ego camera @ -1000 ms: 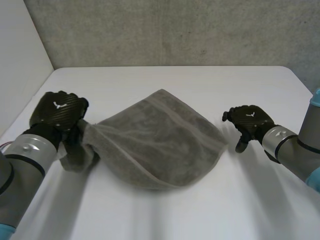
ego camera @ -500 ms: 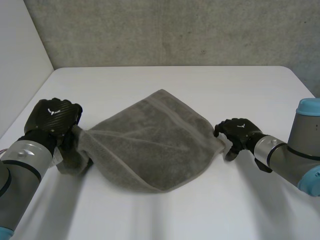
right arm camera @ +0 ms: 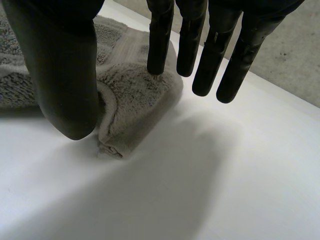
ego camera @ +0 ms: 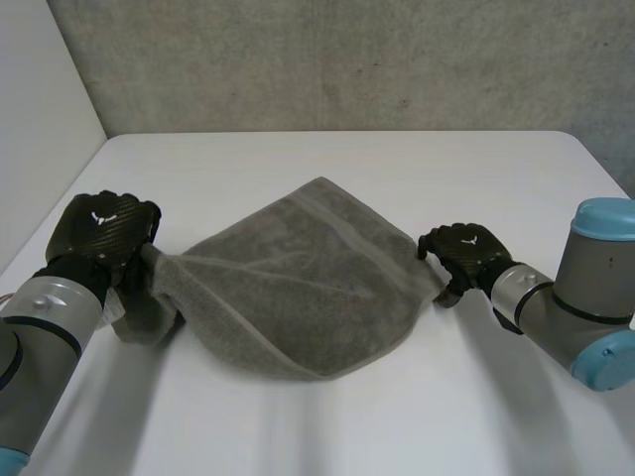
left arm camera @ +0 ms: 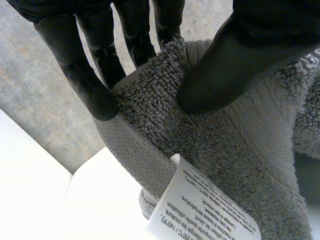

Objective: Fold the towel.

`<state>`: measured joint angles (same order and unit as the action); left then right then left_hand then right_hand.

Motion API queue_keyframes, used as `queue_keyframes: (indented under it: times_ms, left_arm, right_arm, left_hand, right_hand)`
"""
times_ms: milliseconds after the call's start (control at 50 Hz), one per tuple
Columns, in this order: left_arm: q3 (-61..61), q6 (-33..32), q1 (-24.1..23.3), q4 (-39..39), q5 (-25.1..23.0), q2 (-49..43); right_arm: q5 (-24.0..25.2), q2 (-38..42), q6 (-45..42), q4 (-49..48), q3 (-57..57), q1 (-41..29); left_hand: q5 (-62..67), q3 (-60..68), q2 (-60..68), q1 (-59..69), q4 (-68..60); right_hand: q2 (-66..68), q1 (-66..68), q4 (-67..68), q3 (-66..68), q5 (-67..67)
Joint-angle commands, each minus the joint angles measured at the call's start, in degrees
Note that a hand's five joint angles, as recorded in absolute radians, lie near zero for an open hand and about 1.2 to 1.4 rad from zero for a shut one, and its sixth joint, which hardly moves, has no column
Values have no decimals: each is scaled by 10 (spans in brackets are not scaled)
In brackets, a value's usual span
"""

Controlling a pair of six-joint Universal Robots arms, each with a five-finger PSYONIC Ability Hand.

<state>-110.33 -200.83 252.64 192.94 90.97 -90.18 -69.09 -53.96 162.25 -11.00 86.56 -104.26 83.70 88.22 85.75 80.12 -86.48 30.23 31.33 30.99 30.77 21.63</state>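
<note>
Black left robot hand is grasping the towel by its left corner, the terry pinched between thumb and fingers, with a white label hanging just beside them. The right robot hand sits released over the right corner, fingers straight, thumb beside the fold, not closed on it. The grey towel lies rumpled in the middle of the counter, spread between both hands.

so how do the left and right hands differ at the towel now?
Left hand pinches a towel corner, the one with the label, between thumb and fingers, raised off the table. Right hand is open, fingers straight over the opposite corner, which lies folded over on the table. Both are at a corner.
</note>
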Motion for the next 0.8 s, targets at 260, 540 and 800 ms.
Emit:
queue_keyframes:
  times_ms: [260,540,800]
  left_arm:
    - [6,27,12,2,0,3]
    - [65,98,22,-1,8,76]
    - [200,121,36,-65,22,144]
  right_arm:
    - [-10,18,3,-23,-14,-7]
    - [-12,-149,180,-31,-33,22]
    - [83,-339,149,164,-202,139]
  left_hand:
    - [-137,-82,-57,-1,65]
    - [-137,-82,-57,-1,65]
    - [-137,-82,-57,-1,65]
  right_hand:
    - [498,487,490,492,484]
    - [498,487,490,492,484]
    - [498,487,490,492,484]
